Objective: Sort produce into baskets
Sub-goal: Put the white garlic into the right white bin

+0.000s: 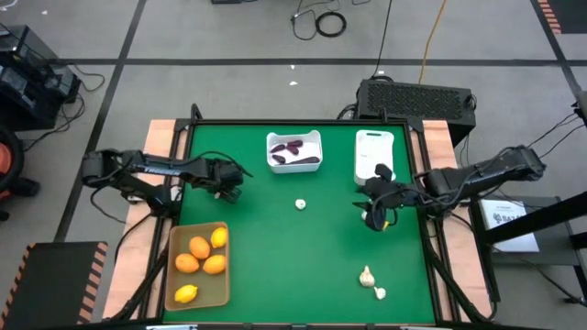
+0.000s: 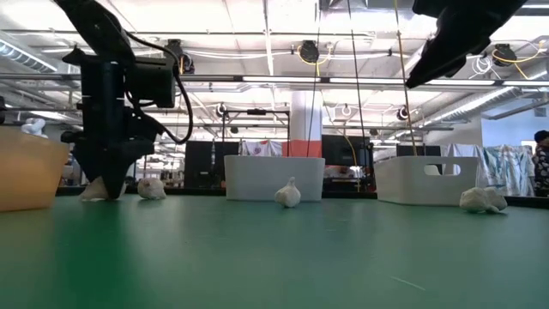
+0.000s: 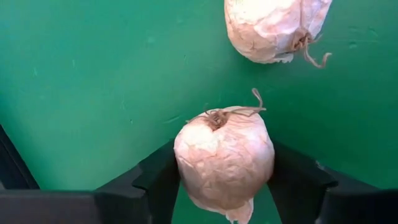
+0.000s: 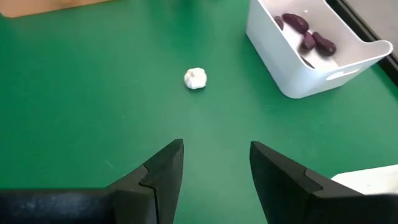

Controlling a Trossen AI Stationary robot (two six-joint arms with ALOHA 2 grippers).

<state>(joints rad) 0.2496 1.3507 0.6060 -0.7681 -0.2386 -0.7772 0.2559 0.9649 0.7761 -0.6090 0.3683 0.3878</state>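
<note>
- Garlic bulb [image 3: 224, 162], between the left fingers [image 3: 155, 180]: lower end cut off by the picture's edge. From above it was hidden under the left gripper [image 1: 225, 179].
- Second bulb [image 3: 273, 28], just beyond those fingers: far side cut off.
- Left fingers: only the inner tips showed.
- Right fingers [image 4: 161, 171]: bases cut off.
- Narrow white bin [image 4: 367, 177], beside one right finger: only a corner in the picture.
- Right arm [image 2: 463, 34], low view: cut by the upper edge, its fingers not made out.
- Tan tray [image 2: 30, 172], beside the left fingers: cut by the edge.
- Person [image 2: 540, 163], far behind the surface [image 2: 274, 257]: a sliver only.
</note>
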